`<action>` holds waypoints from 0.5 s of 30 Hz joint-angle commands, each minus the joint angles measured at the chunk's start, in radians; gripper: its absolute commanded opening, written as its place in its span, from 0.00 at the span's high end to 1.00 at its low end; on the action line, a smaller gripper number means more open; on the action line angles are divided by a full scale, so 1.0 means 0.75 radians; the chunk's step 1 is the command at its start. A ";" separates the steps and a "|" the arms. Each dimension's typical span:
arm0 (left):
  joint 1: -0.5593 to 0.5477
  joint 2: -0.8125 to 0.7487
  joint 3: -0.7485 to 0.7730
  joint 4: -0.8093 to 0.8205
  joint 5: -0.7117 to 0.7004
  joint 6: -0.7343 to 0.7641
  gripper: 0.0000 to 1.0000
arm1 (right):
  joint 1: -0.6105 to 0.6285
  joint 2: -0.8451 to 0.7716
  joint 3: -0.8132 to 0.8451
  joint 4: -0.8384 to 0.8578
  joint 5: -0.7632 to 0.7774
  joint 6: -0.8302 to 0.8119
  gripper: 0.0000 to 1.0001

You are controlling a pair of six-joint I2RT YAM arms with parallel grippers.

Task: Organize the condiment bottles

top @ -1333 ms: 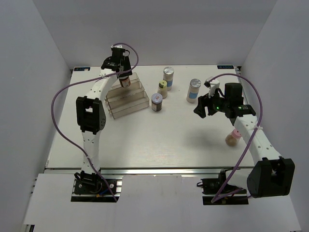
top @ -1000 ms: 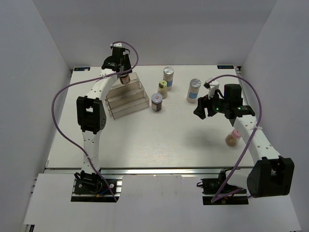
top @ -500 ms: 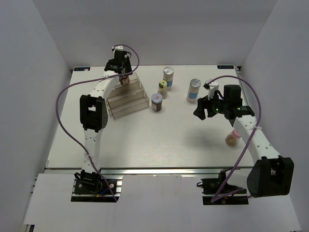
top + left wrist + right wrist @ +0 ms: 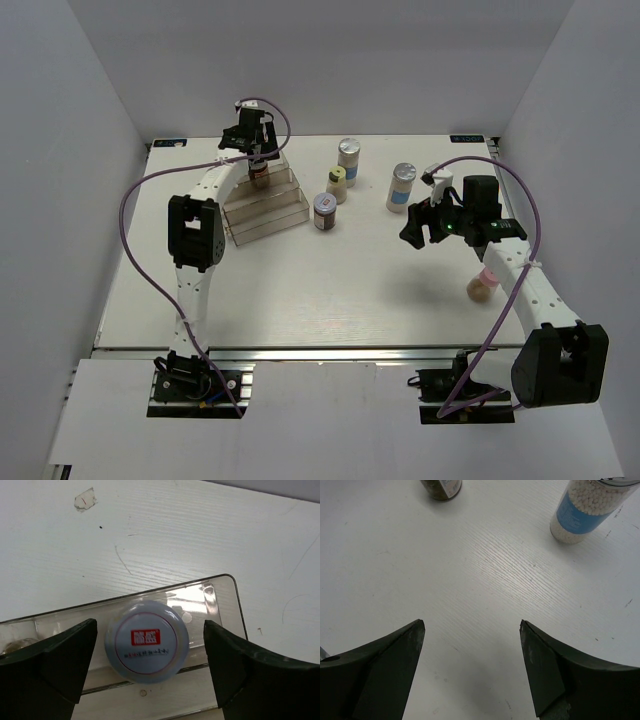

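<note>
Six small condiment jars are in view on the white desk (image 4: 300, 300). One, a dark jar whose round pale lid top carries a red square label (image 4: 147, 641), stands on the rearmost step of the clear stepped plastic rack (image 4: 270, 212) near the far left corner, close to that step's end. The left gripper (image 4: 260, 152) hangs directly over it. Its fingers are spread to either side of the lid, with a gap on both sides, and touch nothing.

Toward the right edge, the right gripper (image 4: 418, 228) hovers with its fingers wide apart over bare desk. A tall white jar with a blue band and silver cap (image 4: 402, 187) stands just beyond its fingertips, on the far side. A dark pale-lidded jar (image 4: 324, 211), a yellow-lidded jar (image 4: 337, 184) and a second silver-capped white jar (image 4: 349, 155) stand between rack and right gripper. A pink-lidded tan jar (image 4: 483, 283) sits by the right edge, beside the right arm.
</note>
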 commanded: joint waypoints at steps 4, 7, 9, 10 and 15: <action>0.006 -0.132 0.014 0.032 0.026 0.004 0.02 | 0.006 0.001 0.018 0.047 -0.026 -0.009 0.17; 0.006 -0.198 0.008 -0.002 0.007 -0.038 0.02 | 0.006 -0.003 0.020 0.047 -0.030 -0.015 0.17; -0.002 -0.302 -0.045 -0.013 0.038 -0.073 0.06 | 0.006 -0.007 0.020 0.049 -0.028 -0.017 0.17; -0.013 -0.347 -0.082 -0.002 0.091 -0.075 0.21 | 0.006 -0.009 0.022 0.055 -0.028 -0.017 0.19; -0.149 -0.580 -0.211 -0.092 0.183 -0.008 0.79 | 0.006 -0.010 0.008 0.055 -0.042 -0.017 0.41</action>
